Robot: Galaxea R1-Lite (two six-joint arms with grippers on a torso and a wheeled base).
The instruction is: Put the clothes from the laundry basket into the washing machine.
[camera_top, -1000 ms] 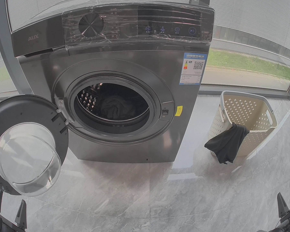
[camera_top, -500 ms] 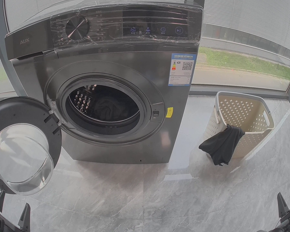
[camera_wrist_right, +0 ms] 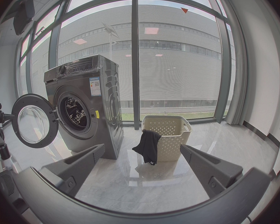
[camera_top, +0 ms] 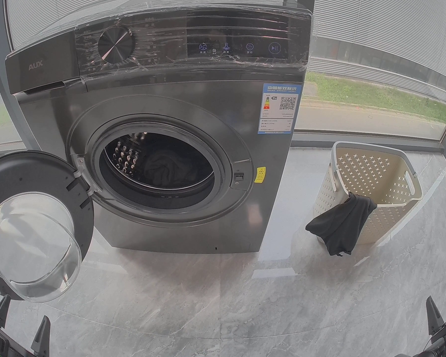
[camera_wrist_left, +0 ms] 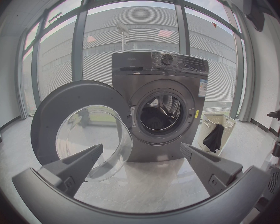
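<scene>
A grey washing machine stands ahead with its round door swung open to the left. Dark clothes lie inside the drum. To its right a cream laundry basket sits on the floor, and a black garment hangs over its front rim. My left gripper is open and empty, low at the left, well short of the door. My right gripper is open and empty too, low at the right, far from the laundry basket and the black garment.
Grey marble floor stretches between me and the machine. Large windows run behind the machine and basket. The open door juts out over the floor on the left side.
The whole head view has shifted, so the camera moved: the machine and basket now sit slightly further left in the picture. The garment and clothes stay put.
</scene>
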